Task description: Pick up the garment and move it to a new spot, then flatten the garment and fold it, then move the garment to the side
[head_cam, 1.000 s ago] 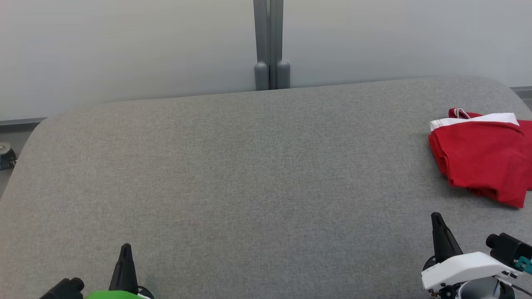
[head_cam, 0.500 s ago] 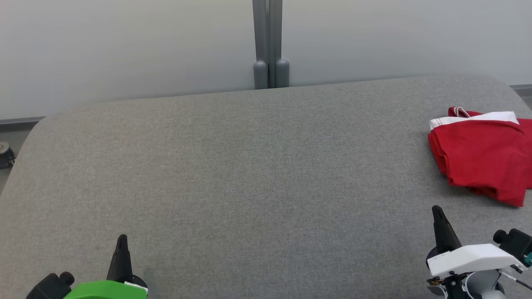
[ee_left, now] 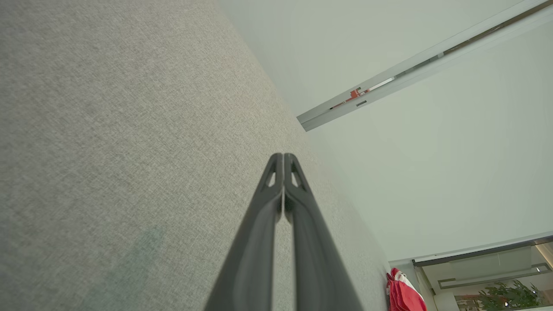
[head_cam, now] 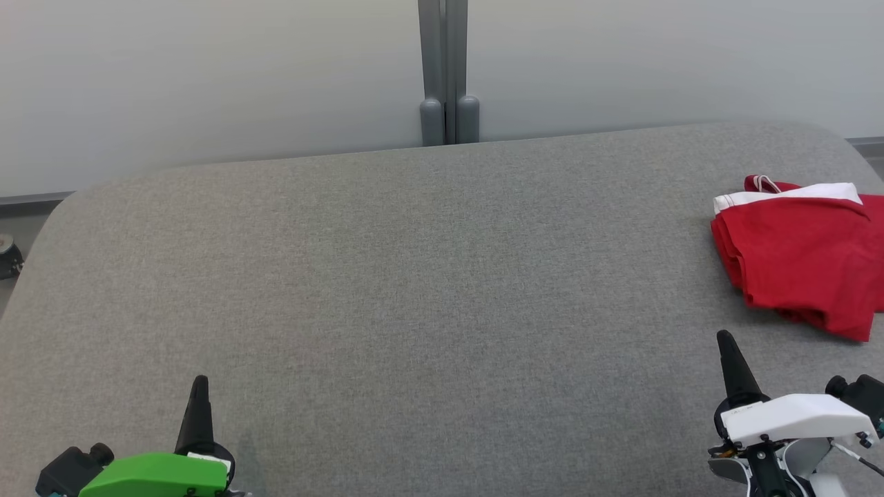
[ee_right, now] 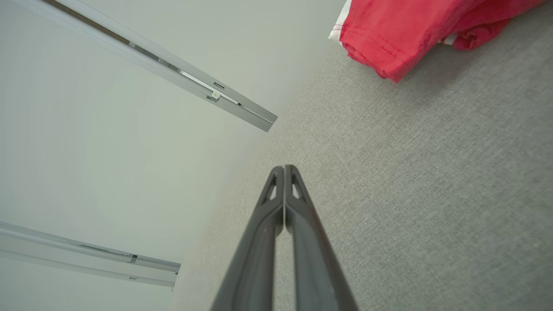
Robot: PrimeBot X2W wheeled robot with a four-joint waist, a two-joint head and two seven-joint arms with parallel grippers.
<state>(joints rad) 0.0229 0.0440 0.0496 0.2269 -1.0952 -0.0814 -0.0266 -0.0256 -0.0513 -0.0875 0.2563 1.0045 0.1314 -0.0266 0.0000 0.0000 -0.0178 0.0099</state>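
The garment (head_cam: 801, 259) is red with a white band, folded and lying at the table's right edge, partly cut off by the head view. The right wrist view has the garment (ee_right: 402, 30) at its top, and in the left wrist view the garment (ee_left: 404, 293) is a small red patch at the bottom right. My left gripper (head_cam: 199, 386) is at the lower left, shut and empty, fingers (ee_left: 283, 160) pressed together. My right gripper (head_cam: 726, 344) is at the lower right, shut and empty, a short way in front of the garment, tips (ee_right: 284, 170) touching each other.
The grey fabric table (head_cam: 414, 276) spreads across the head view with rounded far corners. A pale wall with a grey post (head_cam: 445, 69) stands behind it. A small dark object (head_cam: 8, 257) sits off the table's left edge.
Both grippers have crept up the head view and more of their bodies shows. The garment has barely shifted in the picture.
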